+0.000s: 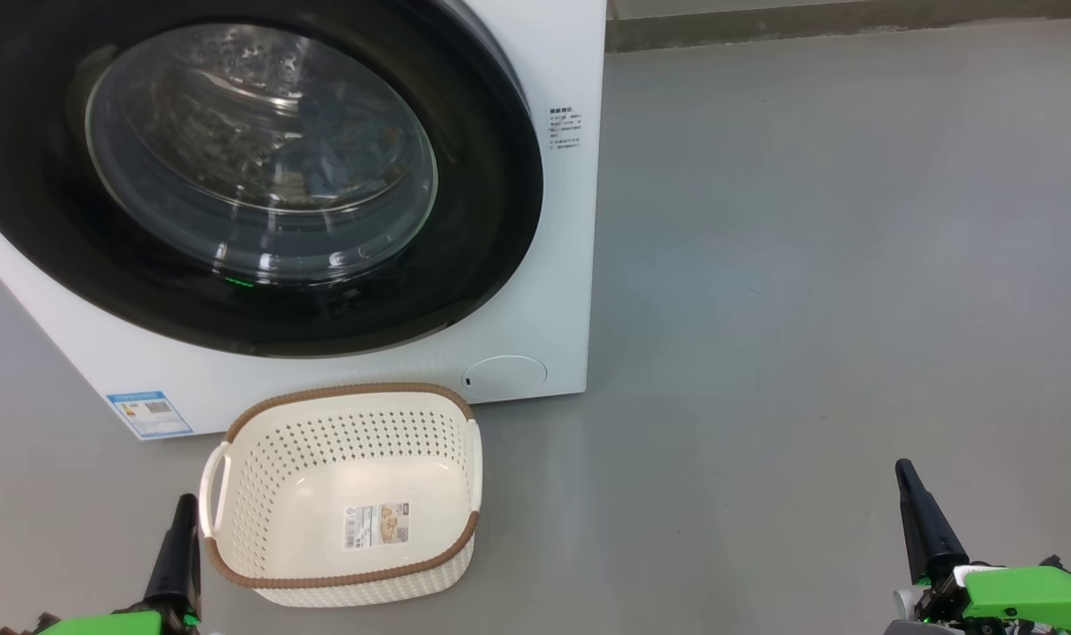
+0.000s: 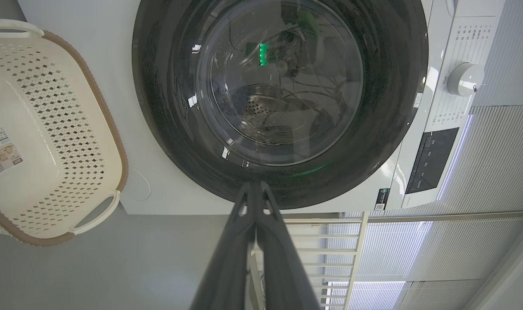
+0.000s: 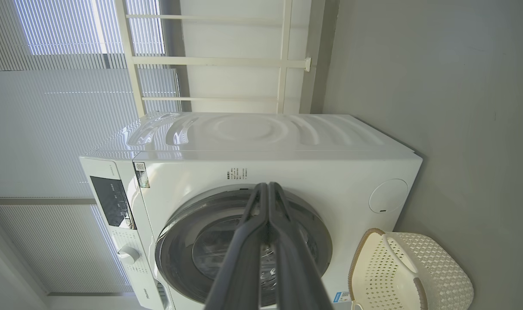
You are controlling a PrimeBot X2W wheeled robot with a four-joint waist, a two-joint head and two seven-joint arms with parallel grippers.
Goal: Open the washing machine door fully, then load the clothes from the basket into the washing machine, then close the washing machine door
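We hold our left gripper (image 1: 185, 516) nearly level beside the basket (image 1: 350, 390), fingers pressed together on nothing, the basket just before the washing machine (image 1: 553, 291), its door (image 1: 500, 176) closed over the clothes (image 1: 341, 150), then bare floor (image 1: 809, 265) out to our right gripper (image 1: 906, 481), likewise pinched empty.
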